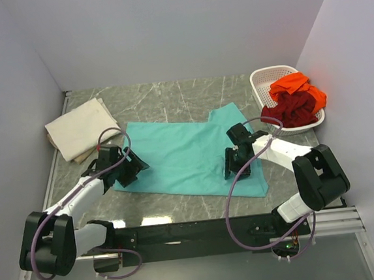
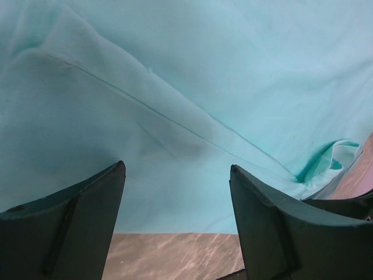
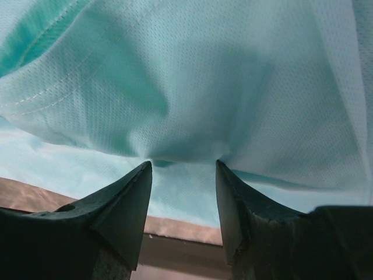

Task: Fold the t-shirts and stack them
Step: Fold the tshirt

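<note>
Noted teal t-shirt (image 1: 182,157) spread flat on marble table (image 1: 170,95), one sleeve jutting up at its far right.

Found left gripper (image 2: 178,172) at that shirt's left edge, low over the cloth. Fingers stood well apart, clamped on nothing; cloth and a strip of table showed through the gap.

Found right gripper (image 3: 182,166) over the shirt's right part, below the sleeve. Fingers stood apart, tips against the cloth, a small pucker gathered just ahead of them. Gap between fingers stayed clear, with a lower layer of cloth visible through it.

Logged cream t-shirt (image 1: 78,128) folded, up and left of the teal shirt, just beside its corner.

Logged white basket (image 1: 260,81) up and right of the teal shirt, apart from it. Saw orange t-shirt (image 1: 297,86) heaped on top inside, dark red t-shirt (image 1: 292,111) bunched beneath it.
</note>
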